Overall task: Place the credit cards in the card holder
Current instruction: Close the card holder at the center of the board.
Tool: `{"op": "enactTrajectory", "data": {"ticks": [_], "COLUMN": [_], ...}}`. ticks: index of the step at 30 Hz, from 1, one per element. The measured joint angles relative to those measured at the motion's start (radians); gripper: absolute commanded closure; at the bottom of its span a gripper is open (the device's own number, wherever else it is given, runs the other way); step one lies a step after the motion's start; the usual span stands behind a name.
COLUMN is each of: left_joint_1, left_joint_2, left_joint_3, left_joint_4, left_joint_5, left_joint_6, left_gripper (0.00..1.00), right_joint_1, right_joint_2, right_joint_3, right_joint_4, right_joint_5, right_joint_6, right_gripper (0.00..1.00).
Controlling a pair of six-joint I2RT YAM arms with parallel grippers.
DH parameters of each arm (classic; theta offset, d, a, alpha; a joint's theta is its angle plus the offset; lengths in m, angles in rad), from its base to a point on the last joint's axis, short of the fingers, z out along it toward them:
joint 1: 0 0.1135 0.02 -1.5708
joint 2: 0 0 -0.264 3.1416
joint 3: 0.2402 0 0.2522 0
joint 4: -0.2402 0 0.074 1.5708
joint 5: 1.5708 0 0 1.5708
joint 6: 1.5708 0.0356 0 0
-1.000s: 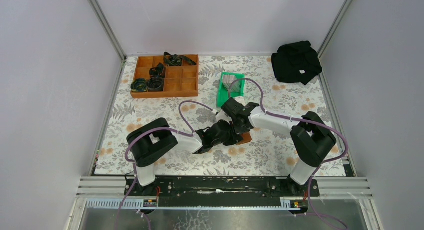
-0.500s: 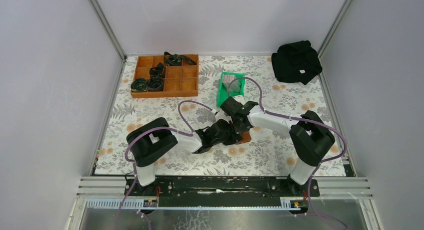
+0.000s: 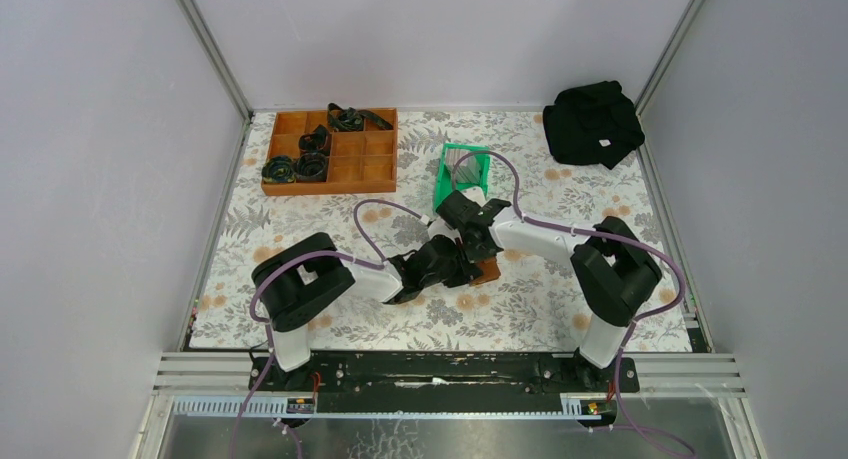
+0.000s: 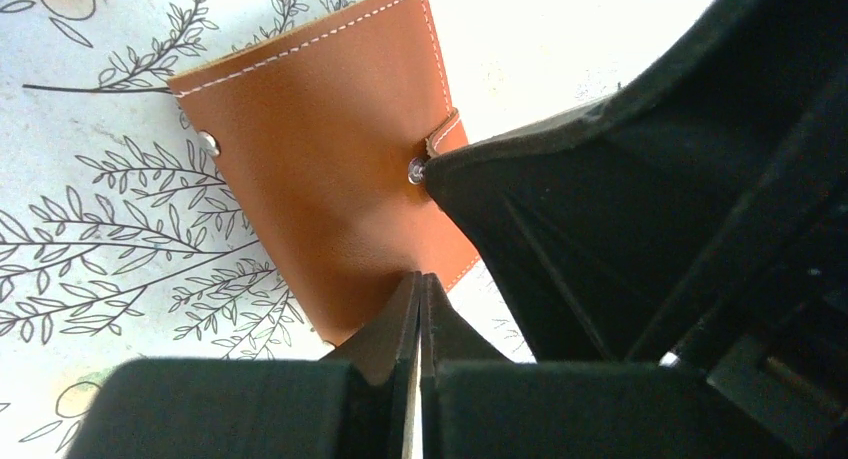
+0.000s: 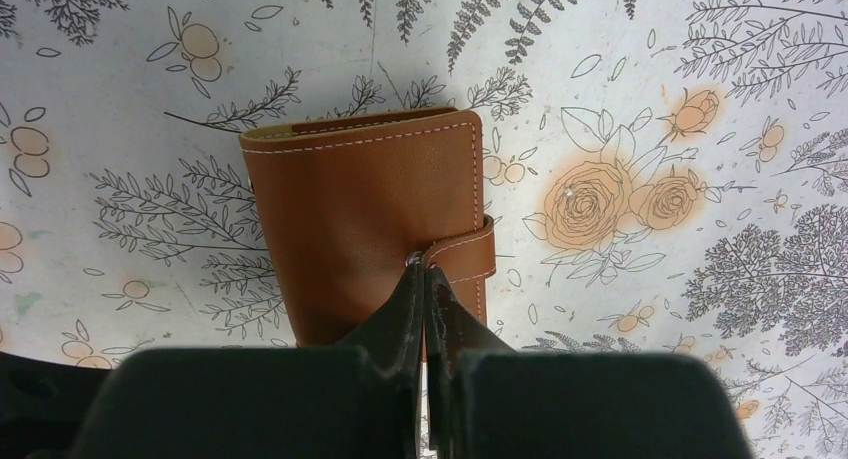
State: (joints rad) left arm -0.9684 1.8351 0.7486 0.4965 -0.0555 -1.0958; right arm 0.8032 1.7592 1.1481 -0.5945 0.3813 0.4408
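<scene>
The card holder is a folded brown leather wallet lying on the flowered cloth, and it also shows in the left wrist view and the right wrist view. My right gripper is shut, its tips pinching the end of the snap tab at the wallet's edge. My left gripper is shut, its tips holding the wallet's near edge. In the top view both grippers meet over the wallet, the left and the right. The grey credit cards stand in the green bin.
The green bin sits just behind the grippers. A brown wooden compartment tray holding dark coiled items is at the back left. A black cloth bundle lies at the back right. Grey walls close the sides.
Both grippers and the wallet have shifted slightly left and toward the back. The right arm's elbow has come a little left with them.
</scene>
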Motion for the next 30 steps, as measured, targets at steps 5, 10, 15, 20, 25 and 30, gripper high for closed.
{"op": "enactTrajectory", "data": {"ticks": [5, 10, 15, 20, 25, 30], "left_joint_1": [0.001, 0.003, 0.003, 0.004, 0.007, 0.013], "left_joint_2": [0.0, 0.0, 0.001, 0.001, 0.002, 0.005], "left_joint_3": [-0.002, -0.005, -0.006, -0.012, -0.044, -0.084], "left_joint_4": [0.001, 0.007, 0.01, 0.022, 0.078, 0.154], "left_joint_5": [0.005, 0.008, 0.011, 0.011, 0.011, 0.018], "left_joint_6": [-0.009, -0.012, -0.014, -0.014, -0.014, -0.022], "left_gripper": [1.0, 1.0, 1.0, 1.0, 1.0, 1.0], "right_joint_1": [0.0, 0.0, 0.0, 0.0, 0.0, 0.0], "right_joint_2": [0.013, 0.023, 0.027, 0.027, 0.032, 0.042], "right_joint_3": [0.013, 0.021, 0.027, 0.028, 0.035, 0.05], "right_joint_4": [-0.007, -0.009, -0.014, -0.014, -0.001, 0.015], "right_joint_5": [0.003, 0.003, 0.002, 0.0, -0.01, -0.028], "right_joint_6": [0.0, -0.003, -0.003, -0.001, 0.005, 0.012], "right_gripper": [1.0, 1.0, 1.0, 1.0, 1.0, 1.0]}}
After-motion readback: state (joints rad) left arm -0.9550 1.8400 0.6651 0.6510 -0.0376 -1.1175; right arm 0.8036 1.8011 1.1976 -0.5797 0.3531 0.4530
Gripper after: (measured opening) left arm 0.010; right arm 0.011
